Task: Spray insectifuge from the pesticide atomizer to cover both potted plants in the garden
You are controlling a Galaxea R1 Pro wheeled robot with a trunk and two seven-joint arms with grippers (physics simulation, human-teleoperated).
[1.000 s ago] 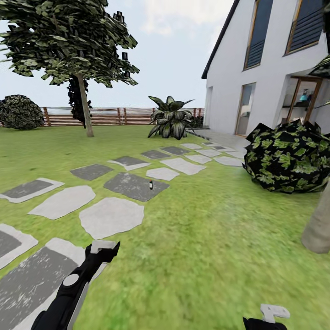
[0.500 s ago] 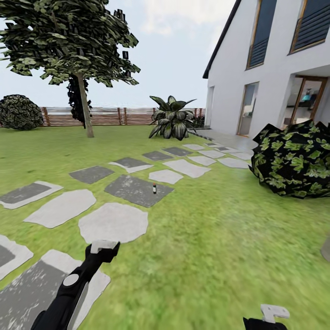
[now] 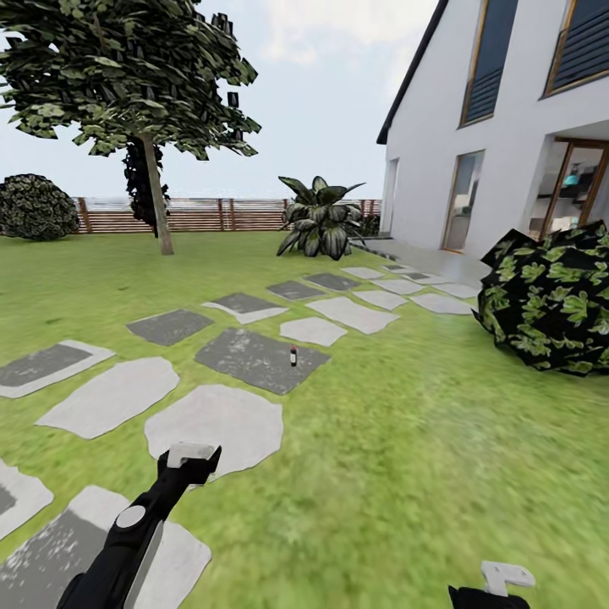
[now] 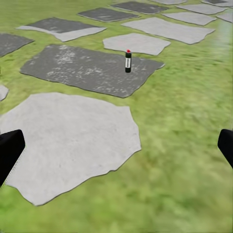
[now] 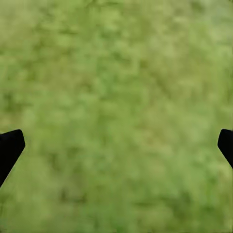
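- Both grippers hung empty with their fingers spread wide: the left gripper (image 3: 188,457) was raised ahead of the robot above a pale stepping stone (image 3: 216,425), the right gripper (image 3: 505,578) low over bare lawn (image 3: 406,457), its wrist view showing grass (image 5: 116,111) between two dark fingertips (image 5: 9,148).
- Ahead of the left gripper and slightly toward the robot's right, well apart from it, the pesticide atomizer (image 3: 293,356) stood upright near the right-hand edge of a dark grey stepping stone (image 3: 258,359); the left wrist view framed the bottle (image 4: 128,61) between the spread fingertips (image 4: 8,153), apparently lined up for an approach.
- Nothing was being carried, so the pick-up appeared not yet begun, and the arms looked held forward and clear of the ground for travel.
- Beyond the atomizer, more stepping stones (image 3: 351,313) curved toward the white house (image 3: 507,127), with a spiky broad-leaved plant (image 3: 321,218) at the far end of the path.
- A dark leafy bush (image 3: 554,300) sat far to the right of the grippers, off the direct line to the bottle.
- A tree (image 3: 127,76), a rounded shrub (image 3: 35,207) and a wooden slat fence (image 3: 211,215) closed off the far side of the lawn.
- Only open grass and flat stone lay between the left gripper and the bottle; no obstacle was apparent.
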